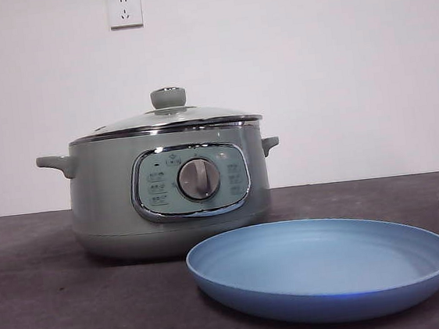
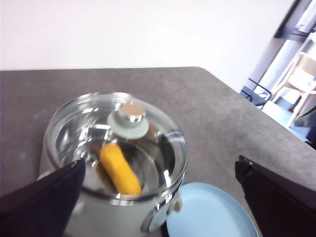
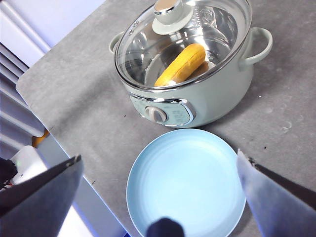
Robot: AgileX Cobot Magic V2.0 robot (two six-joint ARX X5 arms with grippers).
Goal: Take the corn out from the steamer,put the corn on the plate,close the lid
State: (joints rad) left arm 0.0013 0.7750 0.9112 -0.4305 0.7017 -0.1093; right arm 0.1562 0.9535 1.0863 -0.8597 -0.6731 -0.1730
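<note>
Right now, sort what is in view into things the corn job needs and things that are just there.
For the job: the corn inside the steamer; the lid, on the steamer; the plate, bare, in front of it.

Just there: the wall socket; the dark table everything stands on.

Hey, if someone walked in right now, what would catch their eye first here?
Probably the yellow corn lying inside the steamer, seen through the closed glass lid. Next, the light-blue plate on the table just in front of the steamer, with nothing on it.
</note>
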